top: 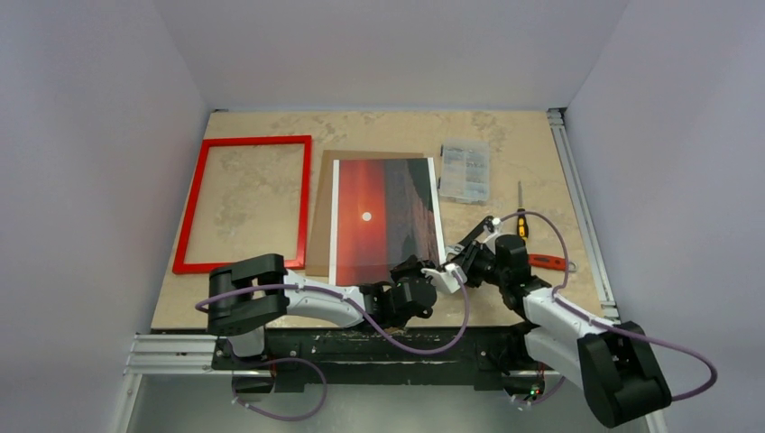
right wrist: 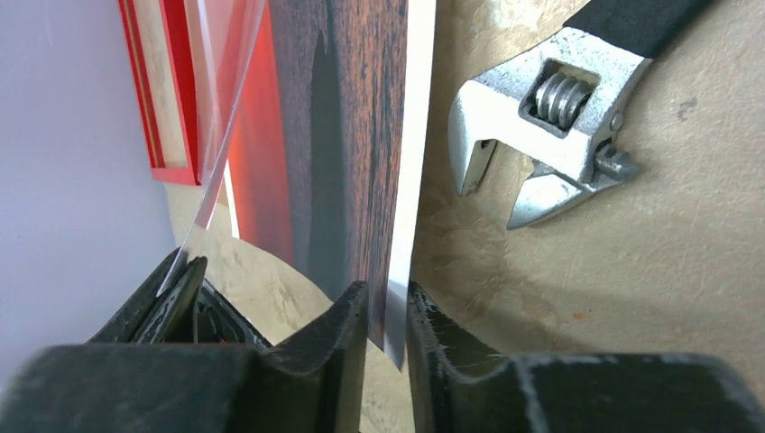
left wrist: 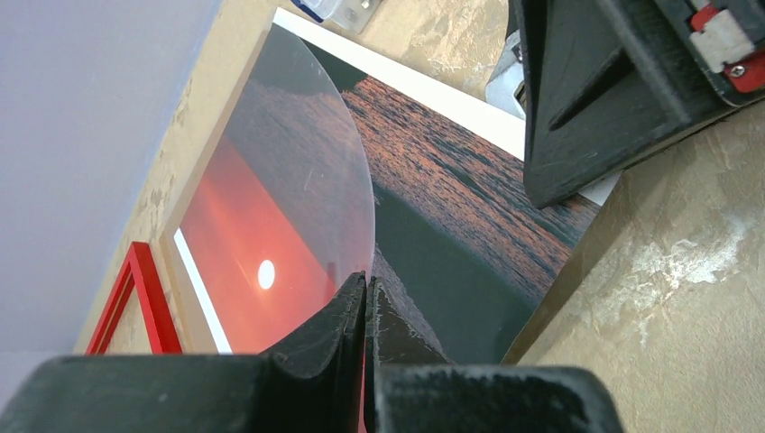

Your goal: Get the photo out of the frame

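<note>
Table (top: 541, 149), beige marbled top, takes up most of the room btwn the white walls. Both arms reach in from the near edge and meet at the photo's near end.

The frame (top: 257, 142) lies flat on the left side of the table. It's just a thin red rectangle w/ bare tabletop showing thru the opening.

The photo (top: 386, 221) is out of it, face up around mid-table, just right of the frame and not touching it. A brownish sheet (top: 320, 207) sticks out past its left and far sides.

A clear sheet (left wrist: 307, 153), curved edge, arches up over the red-sky part of the photo.

Left end effector (left wrist: 365, 302): fingers pressed together, pinching the near edge of that clear sheet.

Right end effector (right wrist: 388, 298): fingers slightly spread, w/ the photo's white-edged near-right corner sitting in the gap. They don't look clamped on it.

A clear box of small parts (top: 465, 169) lies near the photo's far-right corner.

An adjustable wrench (right wrist: 541, 126), silver head and black grip, lies on the table right of the photo's edge, jaws facing it but apart from it.

A screwdriver (top: 520, 212) w/ a yellow-black handle lies right of the photo, nearer than the box.
</note>
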Controlling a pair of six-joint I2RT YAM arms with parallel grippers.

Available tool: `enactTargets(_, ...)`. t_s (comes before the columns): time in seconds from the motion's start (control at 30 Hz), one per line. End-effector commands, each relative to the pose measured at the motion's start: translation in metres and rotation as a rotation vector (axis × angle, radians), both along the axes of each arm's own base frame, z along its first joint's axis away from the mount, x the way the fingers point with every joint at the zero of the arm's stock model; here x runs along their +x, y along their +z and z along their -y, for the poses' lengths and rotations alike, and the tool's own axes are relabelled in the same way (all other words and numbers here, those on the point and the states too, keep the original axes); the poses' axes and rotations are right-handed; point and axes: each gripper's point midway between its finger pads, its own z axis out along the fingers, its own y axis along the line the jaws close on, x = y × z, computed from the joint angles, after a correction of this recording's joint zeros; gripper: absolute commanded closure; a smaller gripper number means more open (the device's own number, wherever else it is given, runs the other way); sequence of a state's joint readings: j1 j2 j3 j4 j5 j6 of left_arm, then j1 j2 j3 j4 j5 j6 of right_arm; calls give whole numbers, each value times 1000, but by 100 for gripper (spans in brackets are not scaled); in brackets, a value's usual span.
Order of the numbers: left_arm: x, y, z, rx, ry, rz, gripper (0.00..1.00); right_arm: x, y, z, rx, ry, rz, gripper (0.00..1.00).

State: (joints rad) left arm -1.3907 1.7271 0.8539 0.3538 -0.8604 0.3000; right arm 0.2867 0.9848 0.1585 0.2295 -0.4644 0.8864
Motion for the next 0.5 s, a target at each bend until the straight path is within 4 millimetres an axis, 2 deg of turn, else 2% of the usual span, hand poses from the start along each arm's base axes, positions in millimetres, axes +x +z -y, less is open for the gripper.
enactTargets(0.0,-1,20,4,-92,11,-1,100,13,11,-8,70,2,62,76)
enactTargets(0.13,-1,18,5,-93,9,-6,100,15,3,-13,98,5,35,70)
enactTargets(0.37,-2,18,7,-96,5,-9,100,25,-1,-21,153,13,32,69)
enactTargets(0.47,-2,17,6,-93,6,-10,100,32,3,-23,172,8,55,70)
